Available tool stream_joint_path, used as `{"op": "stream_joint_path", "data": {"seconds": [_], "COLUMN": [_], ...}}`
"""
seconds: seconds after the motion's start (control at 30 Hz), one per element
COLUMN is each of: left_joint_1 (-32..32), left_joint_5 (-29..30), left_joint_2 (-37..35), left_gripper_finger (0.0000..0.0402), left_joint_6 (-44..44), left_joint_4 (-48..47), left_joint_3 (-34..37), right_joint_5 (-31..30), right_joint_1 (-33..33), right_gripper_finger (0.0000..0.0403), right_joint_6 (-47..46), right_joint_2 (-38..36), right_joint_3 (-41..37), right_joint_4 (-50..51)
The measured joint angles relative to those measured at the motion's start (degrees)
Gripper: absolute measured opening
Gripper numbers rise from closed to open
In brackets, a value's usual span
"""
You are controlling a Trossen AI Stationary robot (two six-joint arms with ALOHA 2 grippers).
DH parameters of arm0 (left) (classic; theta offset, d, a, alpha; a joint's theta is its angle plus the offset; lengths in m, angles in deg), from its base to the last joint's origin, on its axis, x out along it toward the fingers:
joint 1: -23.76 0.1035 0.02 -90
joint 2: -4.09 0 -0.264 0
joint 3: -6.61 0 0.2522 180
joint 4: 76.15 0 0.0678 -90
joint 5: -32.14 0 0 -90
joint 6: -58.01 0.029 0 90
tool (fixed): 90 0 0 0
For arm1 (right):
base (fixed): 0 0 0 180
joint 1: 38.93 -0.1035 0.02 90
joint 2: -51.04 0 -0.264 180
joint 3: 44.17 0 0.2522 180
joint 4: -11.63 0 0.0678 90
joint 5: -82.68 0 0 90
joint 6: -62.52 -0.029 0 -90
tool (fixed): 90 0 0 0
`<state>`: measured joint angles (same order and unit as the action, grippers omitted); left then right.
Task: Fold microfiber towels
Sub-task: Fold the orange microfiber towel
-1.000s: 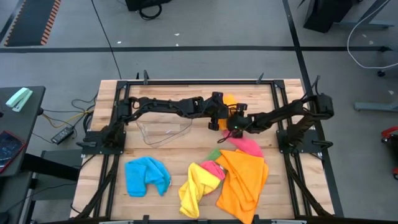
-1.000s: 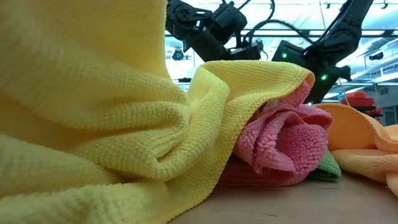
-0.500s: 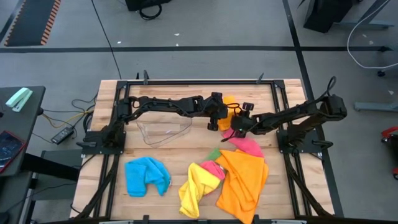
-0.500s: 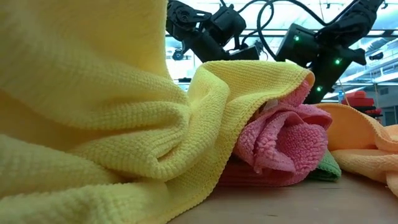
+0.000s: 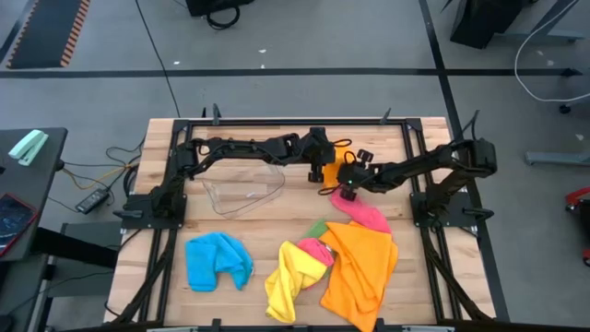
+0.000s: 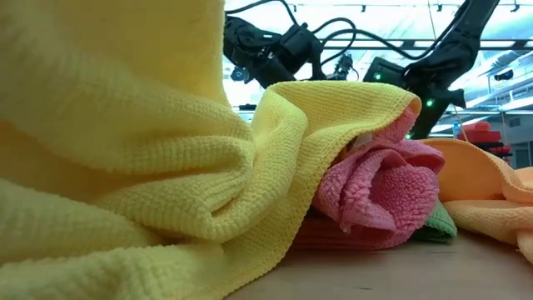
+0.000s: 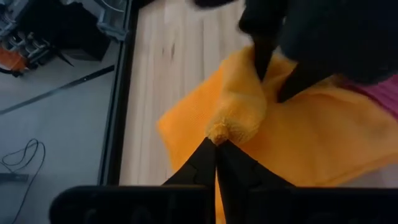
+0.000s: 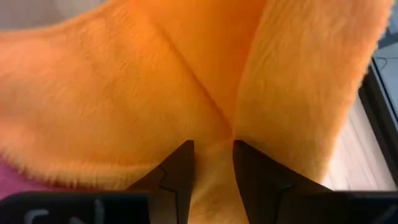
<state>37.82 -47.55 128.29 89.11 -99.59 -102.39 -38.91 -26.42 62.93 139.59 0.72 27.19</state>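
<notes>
Both pincers meet at the desk's far middle on the small orange towel: left pincer clamped on a bunched corner, right pincer part-open with cloth loose between its fingers, other towels piled near the front edge beside the blue towel.

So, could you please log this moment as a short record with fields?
left hand: shut on a corner of the small orange microfiber towel, far side of the wooden table
right hand: part-open at a fold of the same towel
clear plastic tub: below the left arm
blue microfiber towel: crumpled, front left
yellow microfiber towel: front pile
</notes>
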Motion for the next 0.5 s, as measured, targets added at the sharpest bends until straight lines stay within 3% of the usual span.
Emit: {"op": "stream_joint_path", "data": {"seconds": [0.17,0.5], "left_joint_1": [-0.06,-0.1], "left_joint_5": [-0.02,-0.02], "left_joint_2": [0.0,0.0], "left_gripper_finger": [0.0027,0.0022], "left_joint_6": [0.15,-0.59], "left_joint_4": [-0.31,-0.59], "left_joint_3": [0.0,0.0], "right_joint_5": [-0.29,-0.32], "right_joint_1": [2.91,1.98], "right_gripper_finger": [0.0119,0.0119], "right_joint_6": [-1.86,-1.99], "right_joint_2": [-0.67,-2.08], "right_joint_3": [0.0,0.0], "right_joint_4": [-0.05,-6.63]}}
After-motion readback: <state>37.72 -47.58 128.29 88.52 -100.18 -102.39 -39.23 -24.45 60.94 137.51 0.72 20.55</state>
